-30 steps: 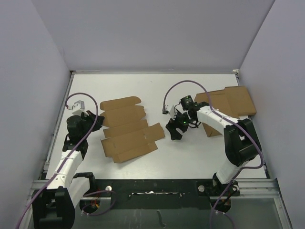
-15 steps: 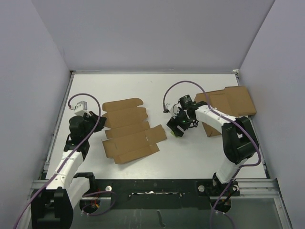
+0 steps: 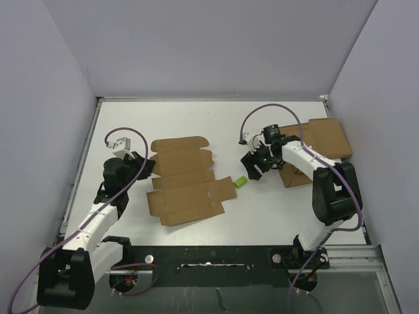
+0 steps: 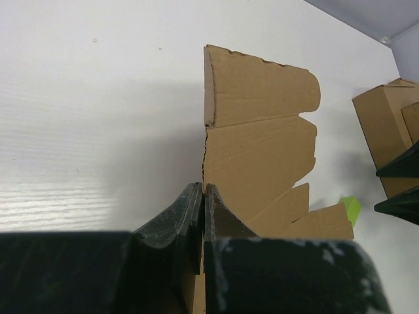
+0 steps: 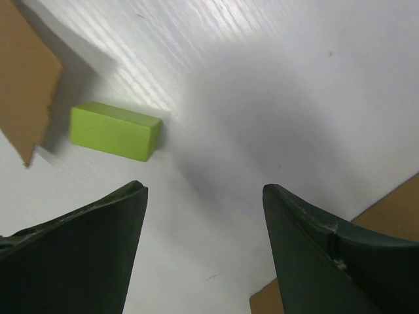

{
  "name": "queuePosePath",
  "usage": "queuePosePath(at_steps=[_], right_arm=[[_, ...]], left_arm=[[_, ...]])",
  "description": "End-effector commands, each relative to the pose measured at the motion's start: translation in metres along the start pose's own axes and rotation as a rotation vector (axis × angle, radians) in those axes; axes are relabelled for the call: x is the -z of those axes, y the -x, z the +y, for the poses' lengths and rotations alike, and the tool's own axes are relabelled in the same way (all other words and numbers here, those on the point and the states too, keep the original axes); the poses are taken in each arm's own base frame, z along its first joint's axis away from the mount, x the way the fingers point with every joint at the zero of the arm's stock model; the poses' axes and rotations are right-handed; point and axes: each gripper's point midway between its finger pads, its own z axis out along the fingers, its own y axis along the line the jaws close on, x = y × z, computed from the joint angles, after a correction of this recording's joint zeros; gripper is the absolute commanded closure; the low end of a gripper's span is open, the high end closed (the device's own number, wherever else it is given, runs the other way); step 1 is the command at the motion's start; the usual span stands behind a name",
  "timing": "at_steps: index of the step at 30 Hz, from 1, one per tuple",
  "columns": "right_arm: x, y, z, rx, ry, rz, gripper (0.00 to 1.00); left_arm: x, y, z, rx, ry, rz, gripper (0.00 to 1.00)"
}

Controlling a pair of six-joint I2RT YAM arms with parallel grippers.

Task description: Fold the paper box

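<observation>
Pinching the left edge of the paper box (image 3: 186,180) (image 4: 258,137) in the tight-shut left gripper (image 3: 145,169) (image 4: 200,196) — flat brown corrugated sheet, round-cornered flaps, left of centre on the white worktop (image 3: 196,124), near part hidden behind the fingers. Holding the right gripper (image 3: 252,167) (image 5: 203,190) spread apart near a smooth green block (image 3: 240,181) (image 5: 116,131).

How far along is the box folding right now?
Nothing folded yet: the paper box lies flat. Left claw is shut at its edge, seemingly pinching it; right claw hangs open near a green block. Every fold remains.
</observation>
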Motion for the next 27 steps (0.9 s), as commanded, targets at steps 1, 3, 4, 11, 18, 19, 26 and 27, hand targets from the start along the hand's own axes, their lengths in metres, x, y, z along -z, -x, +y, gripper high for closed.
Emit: queuePosePath(at_steps=[1, 3, 4, 11, 18, 19, 26, 27], right_arm=[[0.036, 0.049, 0.026, 0.094, 0.127, -0.241, 0.28], [0.046, 0.056, 0.035, 0.119, 0.161, -0.294, 0.28], [0.052, 0.059, 0.037, 0.126, 0.162, -0.319, 0.28], [0.07, 0.066, 0.039, 0.111, 0.187, -0.399, 0.28], [0.076, 0.071, 0.049, 0.05, 0.292, -0.451, 0.28], [0.076, 0.071, 0.049, 0.033, 0.306, -0.454, 0.28], [0.066, 0.073, 0.043, -0.106, 0.368, -0.463, 0.21], [0.063, 0.073, 0.042, -0.137, 0.379, -0.461, 0.21]], left_arm=[[-0.013, 0.02, -0.026, -0.052, -0.079, -0.086, 1.0], [-0.019, 0.018, -0.032, -0.059, -0.087, -0.086, 1.0], [-0.023, 0.018, -0.035, -0.063, -0.091, -0.089, 1.0], [-0.057, 0.006, -0.063, -0.08, -0.114, -0.085, 1.0], [-0.088, -0.005, -0.1, -0.122, -0.173, -0.069, 1.0], [-0.088, -0.004, -0.102, -0.126, -0.177, -0.076, 1.0], [-0.061, 0.01, -0.104, -0.145, -0.218, -0.167, 1.0], [-0.056, 0.01, -0.104, -0.145, -0.231, -0.178, 1.0]])
